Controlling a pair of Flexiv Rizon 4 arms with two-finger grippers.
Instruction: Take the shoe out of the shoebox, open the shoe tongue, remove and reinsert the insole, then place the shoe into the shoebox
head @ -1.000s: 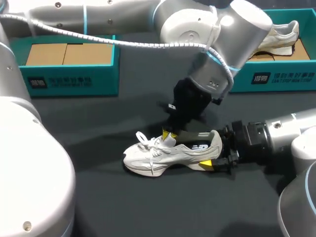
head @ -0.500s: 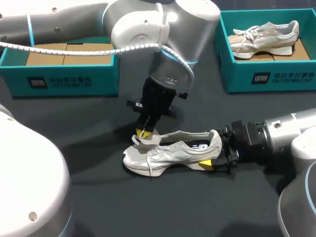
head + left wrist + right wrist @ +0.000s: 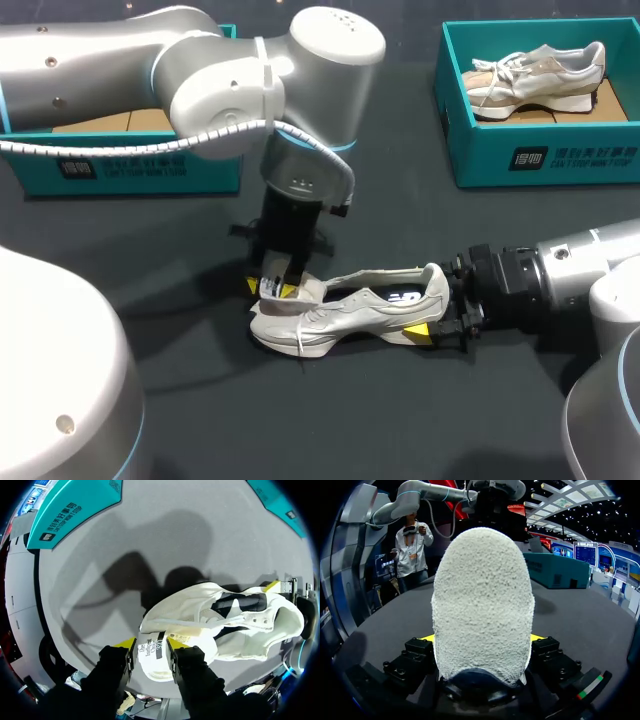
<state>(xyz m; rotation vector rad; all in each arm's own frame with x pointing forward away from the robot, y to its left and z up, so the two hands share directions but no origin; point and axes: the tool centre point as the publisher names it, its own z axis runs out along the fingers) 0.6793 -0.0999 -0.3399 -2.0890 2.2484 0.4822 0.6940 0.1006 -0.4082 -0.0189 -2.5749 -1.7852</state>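
Note:
A white sneaker (image 3: 350, 312) lies on its sole on the dark table, toe to the left. My left gripper (image 3: 272, 288) stands over its front. In the left wrist view the labelled tongue (image 3: 152, 652) is folded forward between that gripper's (image 3: 151, 642) parted yellow fingertips, which are open around it. The shoe's mouth (image 3: 235, 605) gapes ahead of them. My right gripper (image 3: 440, 310) comes in low from the right and is shut on the heel. In the right wrist view the rough heel (image 3: 482, 605) fills the space between its fingers (image 3: 422, 647).
A teal shoebox (image 3: 520, 155) at the back right holds a second pale sneaker (image 3: 535, 75). Another teal box (image 3: 140, 165) stands at the back left, partly hidden by my left arm. Bare table lies in front of the shoe.
My left gripper has travelled left along the shoe from the collar to the toe end, drawing the tongue forward, and its fingers have parted. The right arm and the shoe have stayed put.

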